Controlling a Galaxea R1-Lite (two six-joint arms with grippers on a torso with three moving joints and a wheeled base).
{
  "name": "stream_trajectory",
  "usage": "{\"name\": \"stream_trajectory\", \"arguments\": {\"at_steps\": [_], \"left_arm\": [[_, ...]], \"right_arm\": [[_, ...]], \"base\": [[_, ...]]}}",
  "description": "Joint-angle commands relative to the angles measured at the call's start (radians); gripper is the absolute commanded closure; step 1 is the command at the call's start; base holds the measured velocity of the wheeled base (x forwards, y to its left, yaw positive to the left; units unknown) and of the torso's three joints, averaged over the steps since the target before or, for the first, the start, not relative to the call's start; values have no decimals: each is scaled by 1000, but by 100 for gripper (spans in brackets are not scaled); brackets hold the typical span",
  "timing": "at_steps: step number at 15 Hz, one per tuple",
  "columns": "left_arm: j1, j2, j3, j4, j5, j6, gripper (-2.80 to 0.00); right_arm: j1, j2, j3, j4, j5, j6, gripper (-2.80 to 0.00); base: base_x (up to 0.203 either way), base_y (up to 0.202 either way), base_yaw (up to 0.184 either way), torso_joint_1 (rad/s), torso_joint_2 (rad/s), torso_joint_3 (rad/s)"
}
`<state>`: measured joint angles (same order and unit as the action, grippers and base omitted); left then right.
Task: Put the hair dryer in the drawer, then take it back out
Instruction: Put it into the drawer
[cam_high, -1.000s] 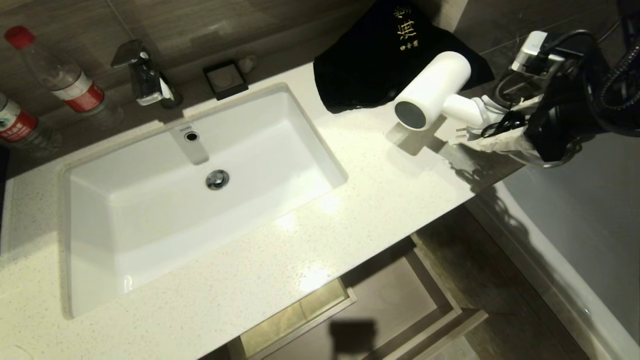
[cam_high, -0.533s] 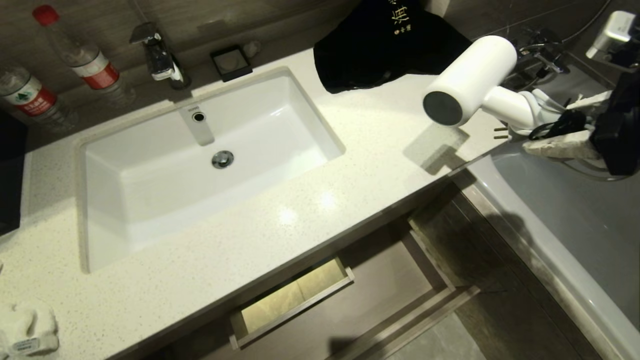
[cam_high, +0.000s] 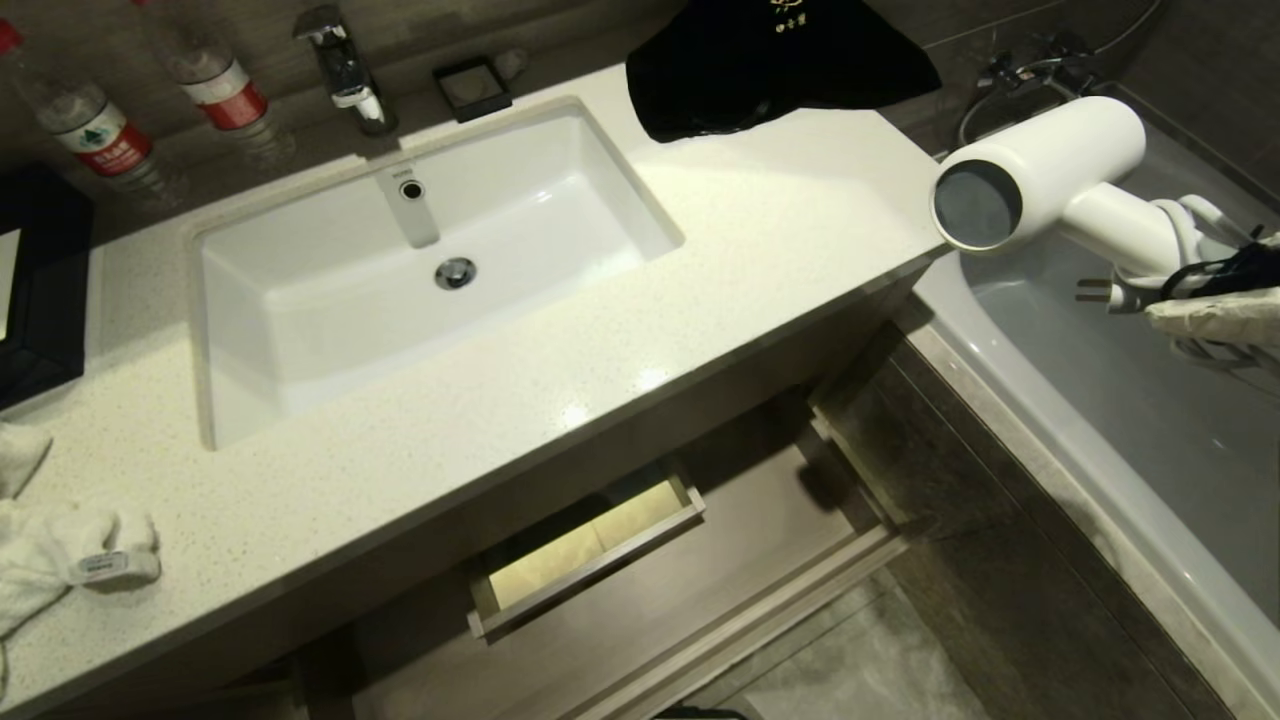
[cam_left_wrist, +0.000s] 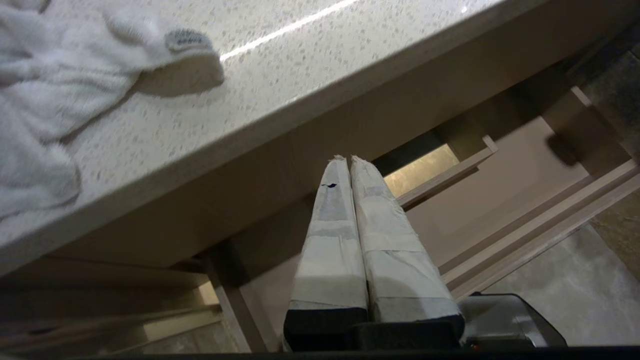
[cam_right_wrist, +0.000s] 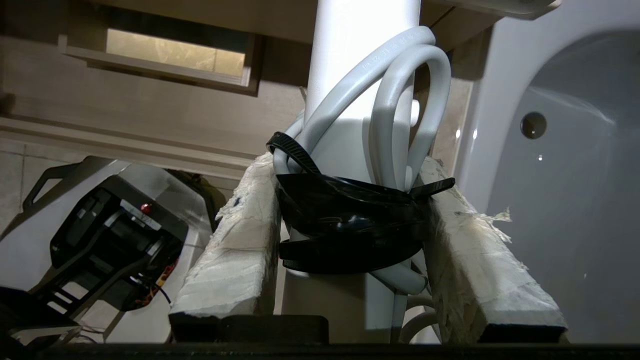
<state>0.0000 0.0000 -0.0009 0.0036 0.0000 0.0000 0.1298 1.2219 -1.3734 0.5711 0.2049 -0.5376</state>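
White plastic identifies the hair dryer (cam_high: 1050, 175), which is suspended in the air to the right of the countertop (cam_high: 700, 300), past its end and above the grey bathtub (cam_high: 1120, 420). One second ago it hung over the right end of the countertop, in front of the black cloth (cam_high: 770, 60); it is now clear of the stone edge. Part of this shift belongs to the camera: the sink (cam_high: 420, 260), the faucet (cam_high: 345, 65) and the bottles (cam_high: 215, 75) have all slid across the head view together, and more of the cabinet below is exposed.

The right gripper (cam_right_wrist: 350, 220) clasps the dryer by its handle. In the right wrist view its two taped fingers (cam_right_wrist: 240, 240) press on either side of the handle, with the bundled cord (cam_right_wrist: 400, 100) and black tie (cam_right_wrist: 345, 225) between them. The grip looks secure and unchanged.

The left gripper (cam_left_wrist: 350, 165) is parked low in front of the cabinet, its fingers pressed together and holding nothing.

The drawer (cam_high: 700, 580) stands pulled out beneath the countertop, its floor bare. The dryer is well apart from it, above and to the right.

Assessment: the lift from the counter is complete and the carry phase is in progress. The insertion step is not yet done. The next move likely requires lowering the dryer past the counter edge and leftward into the drawer, keeping the barrel clear of the drawer's right wall.
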Motion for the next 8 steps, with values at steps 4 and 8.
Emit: {"name": "stream_trajectory", "arguments": {"at_steps": [4,8], "left_arm": [[0,-2,1,1,0,0,0],[0,0,1,0,0,0,0]], "right_arm": [[-26,-68,38,14,-9,2,0],[-59,-102,74,9,-7,-1,0]], "base": [[0,0,0,-260,37,-222],[0,0,0,-236,-10,-252]]}}
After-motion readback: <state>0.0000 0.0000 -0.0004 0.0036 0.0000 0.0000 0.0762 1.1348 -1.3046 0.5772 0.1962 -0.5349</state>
